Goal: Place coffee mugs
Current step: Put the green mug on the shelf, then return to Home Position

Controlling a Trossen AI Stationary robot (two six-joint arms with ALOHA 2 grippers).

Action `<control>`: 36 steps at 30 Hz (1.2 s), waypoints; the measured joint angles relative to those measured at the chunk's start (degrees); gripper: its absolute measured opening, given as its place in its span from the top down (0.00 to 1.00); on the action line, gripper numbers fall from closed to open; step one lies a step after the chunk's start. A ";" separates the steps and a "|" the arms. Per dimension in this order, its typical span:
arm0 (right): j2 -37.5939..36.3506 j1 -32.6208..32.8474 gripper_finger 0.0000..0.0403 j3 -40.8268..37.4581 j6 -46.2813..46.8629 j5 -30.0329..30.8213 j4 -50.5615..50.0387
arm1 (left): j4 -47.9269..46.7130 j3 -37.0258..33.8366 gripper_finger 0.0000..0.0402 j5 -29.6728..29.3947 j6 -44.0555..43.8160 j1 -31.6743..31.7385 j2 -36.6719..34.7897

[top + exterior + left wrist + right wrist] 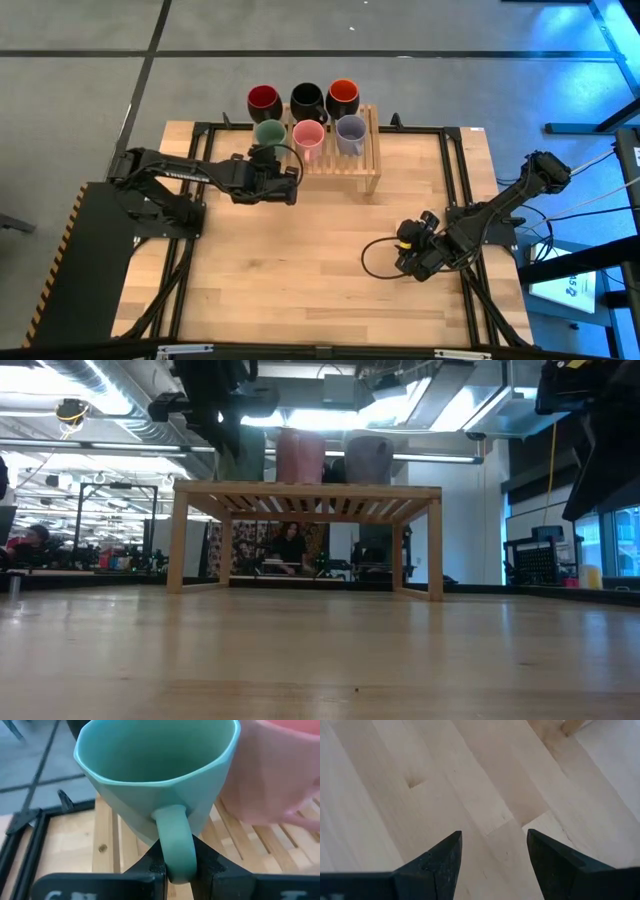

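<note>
Six mugs stand in two rows at the table's far side. Dark red [263, 100], black [308, 98] and orange [343, 95] are behind. Pale green [270, 132], pink [308, 136] and lavender [350, 131] are in front, on the wooden slatted rack [368, 165]. My left gripper [272, 165] is shut on the pale green mug [155, 770] at the rack's left end, beside the pink mug [275, 770]. My right gripper [412, 255] is open and empty low over the table's right part, and it also shows in its own wrist view [492, 860]. My left gripper pinches the pale green mug's handle [175, 845] between its two fingers [150, 866], which close on the loop's two sides. The fingers come from the table's near side, slanting down. The mug is mouth up, a little tilted, over the rack's slats; whether its base rests on them is hidden.
The rack [305, 495] stands on four legs with open room beneath it. A black frame [455, 170] runs around the wooden tabletop. A black cable [375, 255] loops beside my right gripper. People sit in the room beyond the table [290, 545].
</note>
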 joint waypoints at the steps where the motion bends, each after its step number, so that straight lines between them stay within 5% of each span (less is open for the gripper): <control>1: 0.00 0.00 0.48 0.00 -0.32 -0.21 -0.02 | 0.06 0.00 0.91 0.85 0.02 0.00 -0.02; 21: 0.00 0.01 0.48 0.00 -0.64 -0.93 0.13 | 1.09 0.03 0.68 2.91 1.76 -0.72 -0.74; 36: 0.02 -0.01 0.48 0.00 -0.78 -4.48 0.21 | 4.18 4.63 0.67 10.75 25.16 -7.42 -10.26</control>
